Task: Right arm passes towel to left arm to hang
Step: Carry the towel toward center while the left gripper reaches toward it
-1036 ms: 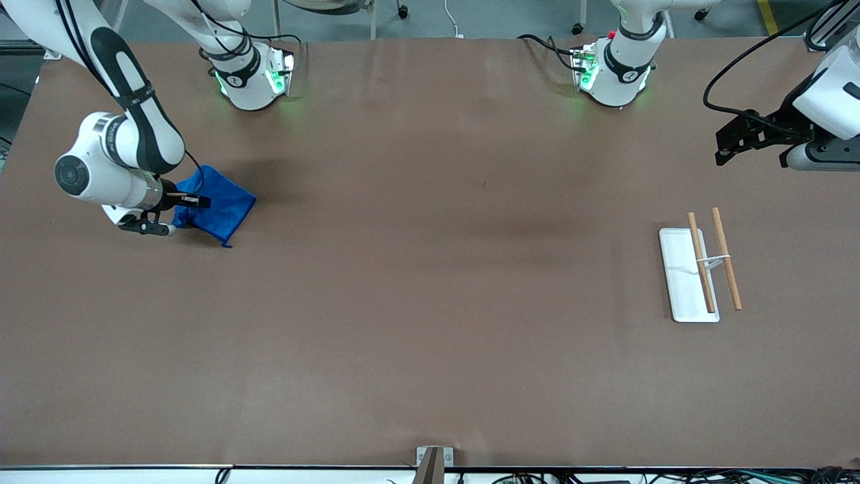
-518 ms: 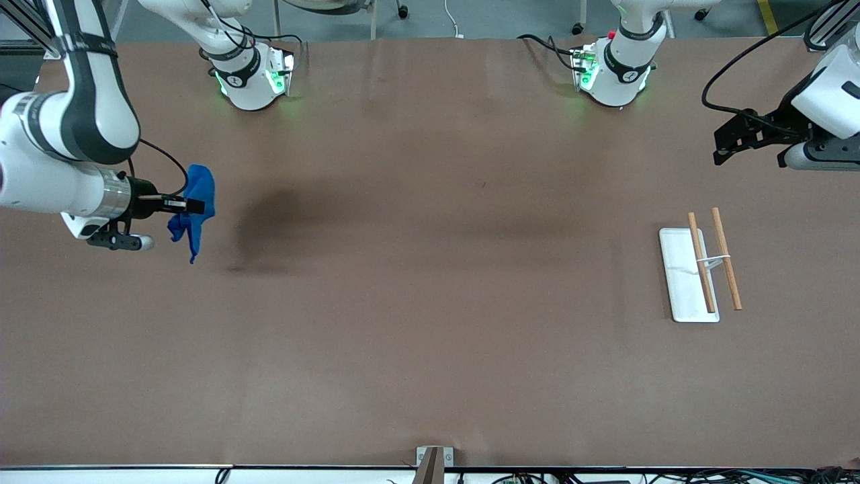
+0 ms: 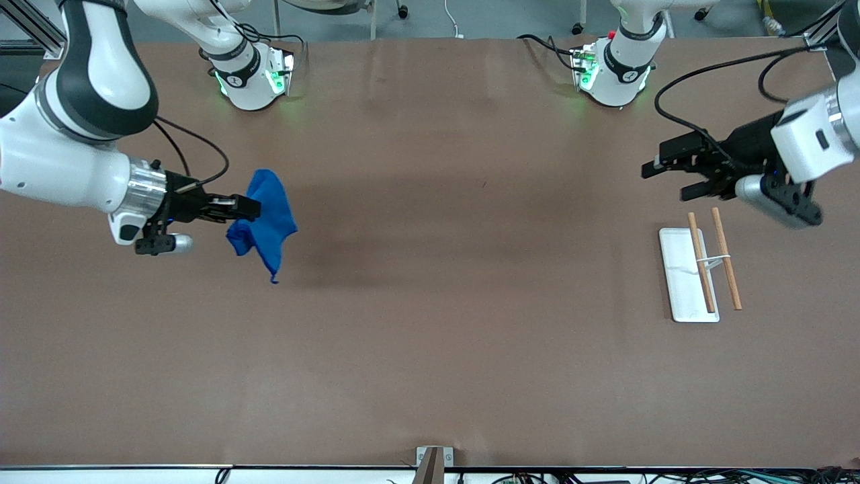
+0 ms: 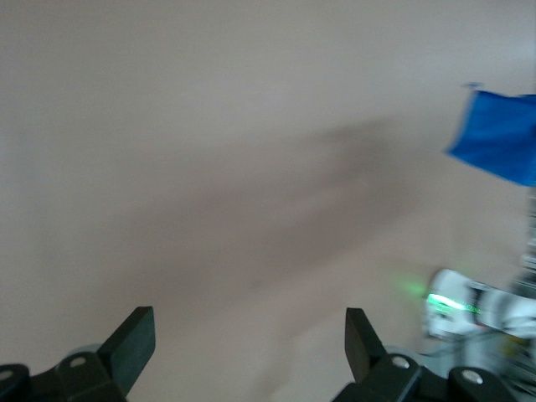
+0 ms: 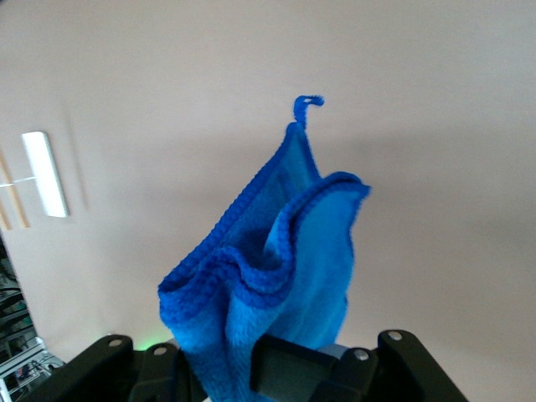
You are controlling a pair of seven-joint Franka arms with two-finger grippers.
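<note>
Blue towel (image 3: 263,218) aloft, well apart from rack (image 3: 699,269).

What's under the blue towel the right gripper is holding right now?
Only bare brown table and the cloth's shadow lie beneath the royal-blue soft towel, which hangs from the shut right gripper. Its folds hide the fingertips. The left gripper, open, hovers over the table near the white rack.

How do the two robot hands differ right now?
The right tool is shut on the blue towel, which hangs off the table; the left tool is open and holds nothing. The right one is over the right arm's end, the left one near the rack. Both are black, two-fingered and in the air.
</note>
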